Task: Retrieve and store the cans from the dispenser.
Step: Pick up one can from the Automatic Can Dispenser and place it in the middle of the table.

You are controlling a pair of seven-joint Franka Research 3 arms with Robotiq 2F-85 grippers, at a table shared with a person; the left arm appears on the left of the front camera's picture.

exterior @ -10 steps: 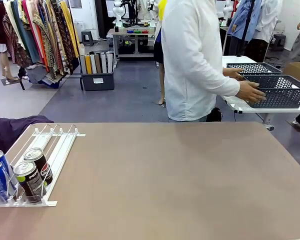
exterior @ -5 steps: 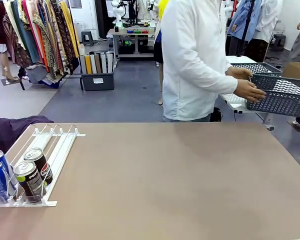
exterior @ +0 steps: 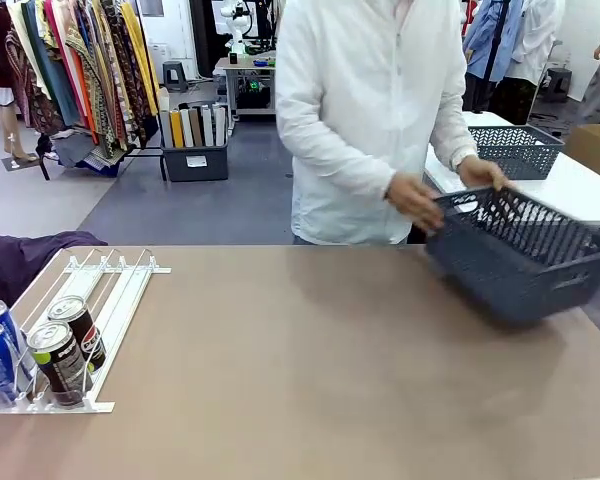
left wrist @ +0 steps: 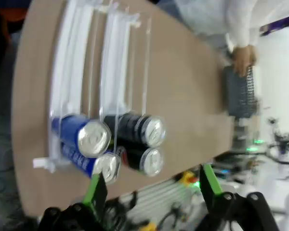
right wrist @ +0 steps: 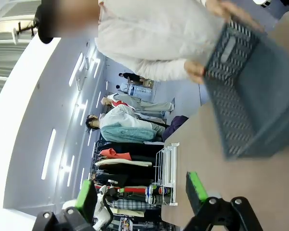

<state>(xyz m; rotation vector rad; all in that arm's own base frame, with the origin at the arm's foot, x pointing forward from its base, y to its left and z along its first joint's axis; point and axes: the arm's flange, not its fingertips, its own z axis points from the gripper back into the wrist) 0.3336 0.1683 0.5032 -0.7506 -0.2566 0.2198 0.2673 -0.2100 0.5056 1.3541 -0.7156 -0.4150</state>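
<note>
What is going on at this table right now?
A person in a white shirt holds a dark grey mesh basket, tilted, with both hands at the far right of the table. Four cans sit untouched at the low end of the dispenser on the left. The left gripper hangs short of them, fingers spread and empty; the right gripper is open too.

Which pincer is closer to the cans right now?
Left. The left pincer hangs close to the cans; the right pincer sits far across the table from them.
</note>
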